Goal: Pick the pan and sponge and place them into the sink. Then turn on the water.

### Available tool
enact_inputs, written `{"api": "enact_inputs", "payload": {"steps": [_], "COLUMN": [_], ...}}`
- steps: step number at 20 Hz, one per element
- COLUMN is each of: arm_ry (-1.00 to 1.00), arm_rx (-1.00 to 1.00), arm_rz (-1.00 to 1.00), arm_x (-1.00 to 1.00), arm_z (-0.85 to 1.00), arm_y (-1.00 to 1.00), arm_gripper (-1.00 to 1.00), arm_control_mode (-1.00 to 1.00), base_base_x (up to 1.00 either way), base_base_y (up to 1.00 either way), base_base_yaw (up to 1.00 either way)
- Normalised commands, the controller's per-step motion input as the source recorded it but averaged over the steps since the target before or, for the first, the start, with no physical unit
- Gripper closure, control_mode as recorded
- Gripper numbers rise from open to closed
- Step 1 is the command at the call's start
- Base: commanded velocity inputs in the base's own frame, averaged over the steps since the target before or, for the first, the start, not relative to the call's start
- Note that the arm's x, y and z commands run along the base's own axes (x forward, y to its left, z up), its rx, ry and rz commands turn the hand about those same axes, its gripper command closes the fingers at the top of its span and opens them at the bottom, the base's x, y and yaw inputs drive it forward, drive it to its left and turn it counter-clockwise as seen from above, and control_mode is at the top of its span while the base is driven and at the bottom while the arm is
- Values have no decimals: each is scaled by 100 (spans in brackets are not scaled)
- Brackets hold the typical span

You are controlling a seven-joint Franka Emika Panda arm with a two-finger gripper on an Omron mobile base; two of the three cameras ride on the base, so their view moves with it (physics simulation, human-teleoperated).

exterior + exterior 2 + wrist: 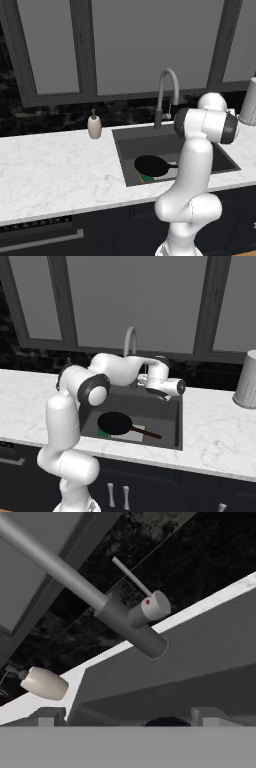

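Observation:
The black pan (pixel 151 165) (pixel 114 423) lies on the floor of the dark sink (pixel 150 142) (pixel 167 416), its handle (pixel 146 432) pointing right. A green corner of the sponge (pixel 146 178) (pixel 102 433) peeks out from under the pan's near edge. My gripper (pixel 145 380) (pixel 127 719) hovers open over the back of the basin, facing the base of the faucet (pixel 167 92) (pixel 129 342) (pixel 131 628) with nothing between its fingers. The faucet's thin lever (pixel 131 575) sticks out of a side knob (pixel 153 605) straight ahead. No water is in view.
A white soap dispenser (pixel 94 126) (pixel 44 683) stands on the marble counter (pixel 55 165) left of the sink. A grey canister (pixel 248 102) (pixel 247 381) stands at the far right. Dark window frames and a black backsplash rise behind the faucet.

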Motion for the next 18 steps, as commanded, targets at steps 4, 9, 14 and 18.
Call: {"api": "enact_inputs", "payload": {"steps": [4,9,14,18], "arm_ry": [0,0,0,0], "arm_rx": [4,2,0,0], "arm_rz": [0,0,0,0], "arm_x": [31,39,59,68], "arm_z": [0,0,-10,-20], "arm_y": [16,18,7,0], "arm_gripper": [-100,-100,-100,-100], "arm_control_mode": [-100,-100,-100,-100], "base_base_x": [0,0,0,0], "base_base_y": [0,0,0,0], "base_base_yaw": [0,0,0,0]}}
